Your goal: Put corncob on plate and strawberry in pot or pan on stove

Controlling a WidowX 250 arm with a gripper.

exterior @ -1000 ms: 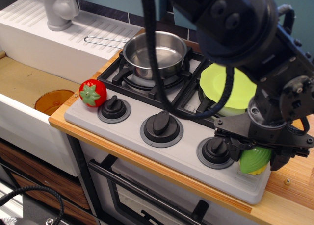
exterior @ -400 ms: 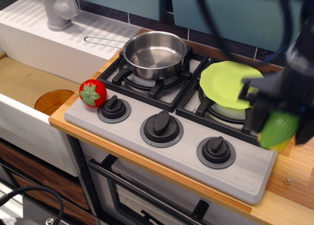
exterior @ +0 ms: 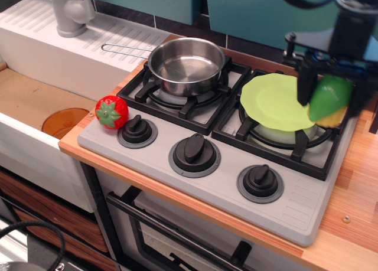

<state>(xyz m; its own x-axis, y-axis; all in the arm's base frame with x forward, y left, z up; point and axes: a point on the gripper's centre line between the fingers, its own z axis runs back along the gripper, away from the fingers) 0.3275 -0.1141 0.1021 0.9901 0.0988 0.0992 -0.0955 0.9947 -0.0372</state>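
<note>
The gripper (exterior: 328, 100), jaws clenched on the corncob (exterior: 328, 100), hangs at the plate's (exterior: 271, 103) three o'clock edge; next it likely shifts toward nine o'clock, then lowers and releases.

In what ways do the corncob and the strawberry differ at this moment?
The corncob is mostly green with a yellow end; the strawberry is red with a green leaf cap. The corncob is held in the jaws of the gripper at the right edge of the plate; the strawberry rests free at the front left corner of the stove, beside a knob. Both are glossy toy foods.
</note>
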